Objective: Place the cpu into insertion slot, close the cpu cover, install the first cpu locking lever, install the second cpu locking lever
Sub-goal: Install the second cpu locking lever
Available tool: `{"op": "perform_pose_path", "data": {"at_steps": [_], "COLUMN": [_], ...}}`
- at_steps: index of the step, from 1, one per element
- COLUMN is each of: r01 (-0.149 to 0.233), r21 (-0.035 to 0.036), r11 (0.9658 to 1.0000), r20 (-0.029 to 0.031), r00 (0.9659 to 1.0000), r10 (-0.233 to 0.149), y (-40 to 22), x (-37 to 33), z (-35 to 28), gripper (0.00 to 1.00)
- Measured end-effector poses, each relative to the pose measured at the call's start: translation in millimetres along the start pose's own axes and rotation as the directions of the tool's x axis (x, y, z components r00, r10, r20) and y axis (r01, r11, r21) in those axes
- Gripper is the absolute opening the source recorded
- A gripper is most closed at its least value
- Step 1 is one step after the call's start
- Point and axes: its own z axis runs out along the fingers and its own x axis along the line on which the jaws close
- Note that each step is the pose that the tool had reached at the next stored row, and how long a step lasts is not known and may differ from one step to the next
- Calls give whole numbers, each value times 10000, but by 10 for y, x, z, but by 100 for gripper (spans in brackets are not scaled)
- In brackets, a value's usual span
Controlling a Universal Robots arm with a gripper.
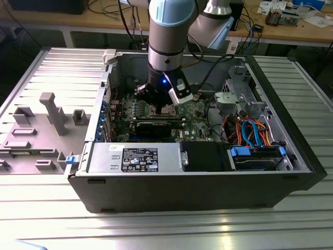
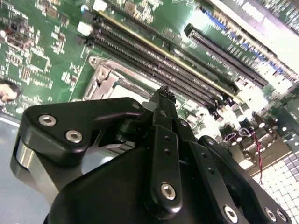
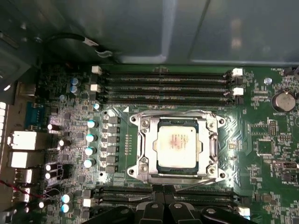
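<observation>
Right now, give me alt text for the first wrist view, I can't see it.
A cpu with a silvery top sits in the insertion slot on a green motherboard, the cpu cover framing it. Long black memory slots flank the socket, and the claw's dark tips hang at the picture's edge.

Exterior view: high, angled down, wide over open computer case (image 1: 208, 172). Both wrist views close on motherboard (image 3: 261, 140) (memory slots (image 2: 154, 60) shared).

We count one cpu (image 3: 174, 143) under one cpu cover (image 3: 212, 143), with four memory slots (image 3: 163, 86) at twelve o'clock of it. Four blue-topped capacitors (image 3: 89, 150) stand in a column at nine o'clock, one coin cell (image 3: 283, 101) at two o'clock. One claw (image 2: 163, 93) hangs over them.
</observation>
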Motion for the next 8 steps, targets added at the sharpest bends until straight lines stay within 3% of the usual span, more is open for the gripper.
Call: {"op": "perform_pose_path", "data": {"at_steps": [2, 3, 8], "r01": [2, 6, 68], "r21": [-84, -165, -296], "r11": [10000, 9999, 9995], "r20": [0, -2, -6], "r00": [10000, 10000, 10000], "r10": [-2, -6, -68], "y": [-20, -57, -115], "x": [6, 11, 57], "z": [0, 1, 20], "gripper": [11, 11, 11]}}
